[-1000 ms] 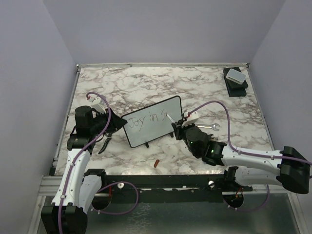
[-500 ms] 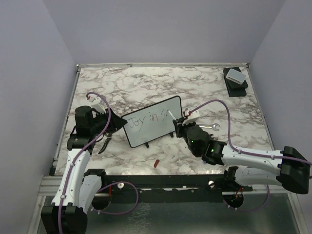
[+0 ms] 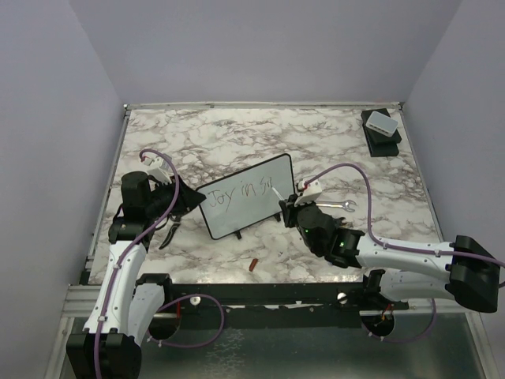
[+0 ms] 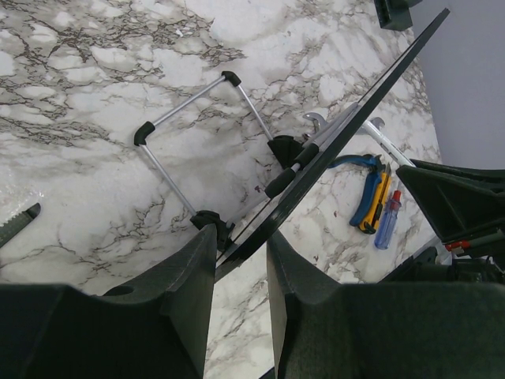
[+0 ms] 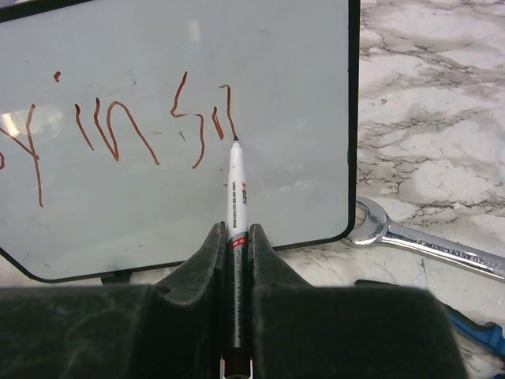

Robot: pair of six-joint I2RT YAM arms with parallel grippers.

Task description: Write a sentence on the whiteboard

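Two arms share the marble table. The left gripper pinches the edge of the whiteboard, mid-table. The right gripper squeezes a white marker, its tip touching the board at the last stroke of the sentence.

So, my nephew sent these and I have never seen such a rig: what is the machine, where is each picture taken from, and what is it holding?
These are two robot arms bolted at the near edge of a marbled table. One picture looks down from above; the other two come from a camera on each wrist. The left gripper clamps the edge of a whiteboard. The right gripper holds a marker, its tip at the board, where the writing reads "Joy in" plus the start of another word. A wrench lies beside it.
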